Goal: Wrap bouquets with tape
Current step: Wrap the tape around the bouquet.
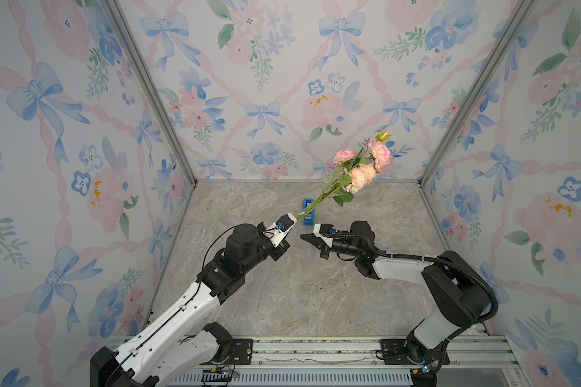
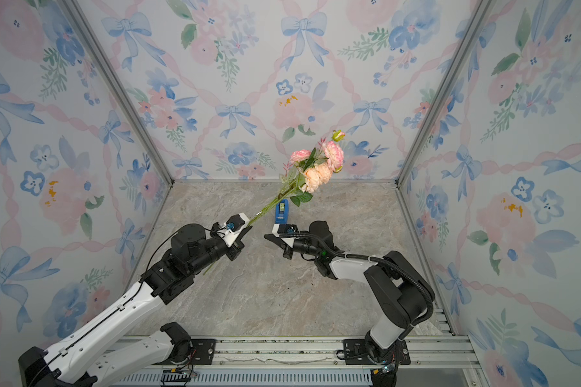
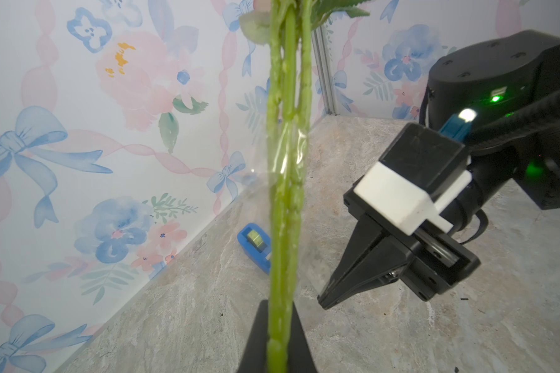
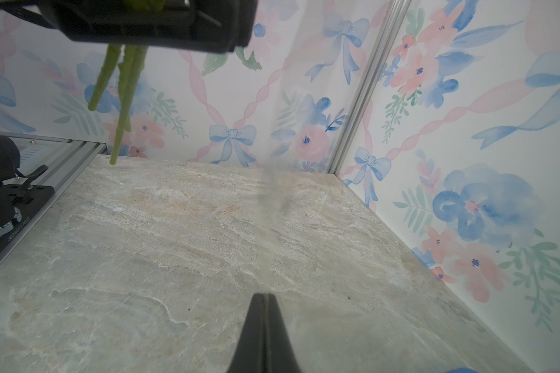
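Observation:
My left gripper (image 1: 294,219) (image 2: 248,223) (image 3: 280,311) is shut on the long green stems of the bouquet (image 1: 363,167) (image 2: 316,167), which slants up toward the back wall. Clear tape (image 3: 291,151) is wrapped round the stems (image 3: 286,200), with a loose flap on one side. The stem ends (image 4: 123,97) hang below the left gripper. The blue tape dispenser (image 1: 308,209) (image 2: 281,211) (image 3: 254,247) stands on the table behind both grippers. My right gripper (image 1: 302,237) (image 2: 265,237) (image 4: 264,295) is shut, apart from the stems. A faint translucent streak rises from its tips; I cannot tell what it is.
The marble table (image 1: 299,295) is closed in by three flower-papered walls with aluminium corner posts (image 1: 450,127). Both arm bases sit on a metal rail (image 1: 316,351) along the front edge.

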Controlling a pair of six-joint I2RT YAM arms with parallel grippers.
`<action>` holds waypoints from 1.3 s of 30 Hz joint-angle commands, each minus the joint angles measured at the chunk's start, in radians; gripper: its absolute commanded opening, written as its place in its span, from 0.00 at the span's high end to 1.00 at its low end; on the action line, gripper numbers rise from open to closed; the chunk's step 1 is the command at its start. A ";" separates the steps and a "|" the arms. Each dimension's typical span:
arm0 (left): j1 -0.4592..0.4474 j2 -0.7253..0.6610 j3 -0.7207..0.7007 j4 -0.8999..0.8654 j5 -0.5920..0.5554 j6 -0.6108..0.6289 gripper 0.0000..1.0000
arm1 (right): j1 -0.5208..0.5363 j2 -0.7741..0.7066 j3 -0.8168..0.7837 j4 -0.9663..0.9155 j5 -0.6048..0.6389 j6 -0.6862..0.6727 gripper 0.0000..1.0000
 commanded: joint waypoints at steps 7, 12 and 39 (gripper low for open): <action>-0.009 0.059 0.052 0.010 -0.189 0.017 1.00 | -0.011 -0.134 -0.118 -0.092 -0.044 -0.023 1.00; -0.009 0.136 0.066 -0.003 -0.315 0.058 1.00 | 0.003 -0.247 -0.138 -0.216 -0.077 -0.026 1.00; -0.009 0.210 -0.003 0.007 -0.353 0.203 1.00 | 0.011 -0.289 0.472 -0.943 0.180 0.174 1.00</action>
